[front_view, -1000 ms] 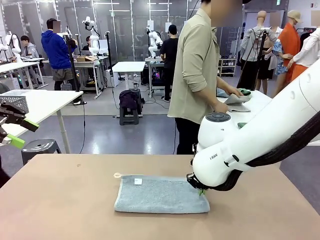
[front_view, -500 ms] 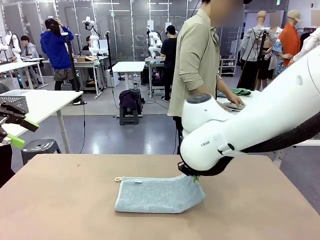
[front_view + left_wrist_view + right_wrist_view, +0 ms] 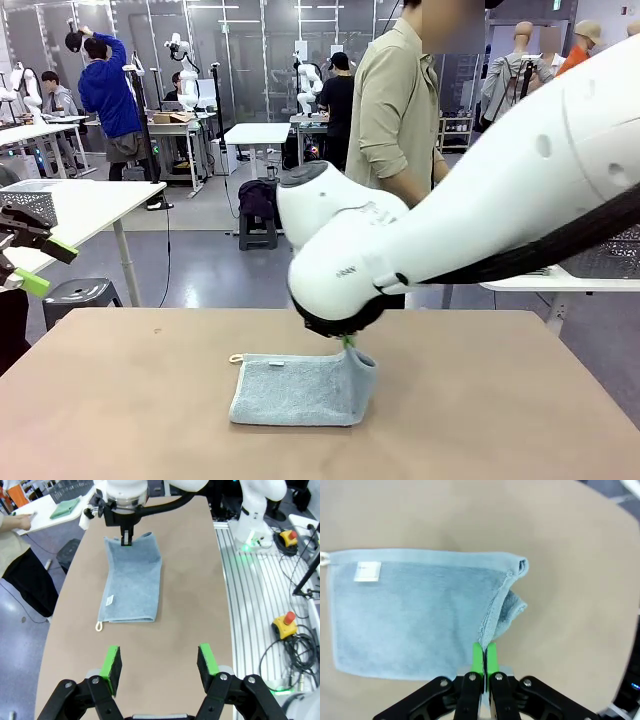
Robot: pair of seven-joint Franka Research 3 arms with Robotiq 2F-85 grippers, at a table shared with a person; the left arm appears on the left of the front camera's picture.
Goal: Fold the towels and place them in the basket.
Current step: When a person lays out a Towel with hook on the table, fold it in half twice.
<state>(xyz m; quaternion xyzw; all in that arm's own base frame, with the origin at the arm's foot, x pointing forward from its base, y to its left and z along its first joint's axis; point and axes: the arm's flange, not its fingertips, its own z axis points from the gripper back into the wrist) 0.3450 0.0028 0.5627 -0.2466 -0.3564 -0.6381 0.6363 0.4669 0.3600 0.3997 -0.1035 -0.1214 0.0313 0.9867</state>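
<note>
From the front, the right gripper (image 3: 348,343) is pinching the towel's (image 3: 300,390) right edge and holding it raised off the table (image 3: 120,400). Judging by the upright flap, it is getting ready to carry that edge over the flat half for a fold. The left gripper (image 3: 45,265) is hanging well left of the towel, out of the way (probably just waiting).

In the left wrist view, its fingers (image 3: 111,667) are standing spread and gripping nothing, with the towel lying well beyond them.

In the right wrist view, the green pads (image 3: 478,657) are pressing together on the towel's bunched edge, with the label (image 3: 367,571) sitting at the towel's far corner.
</note>
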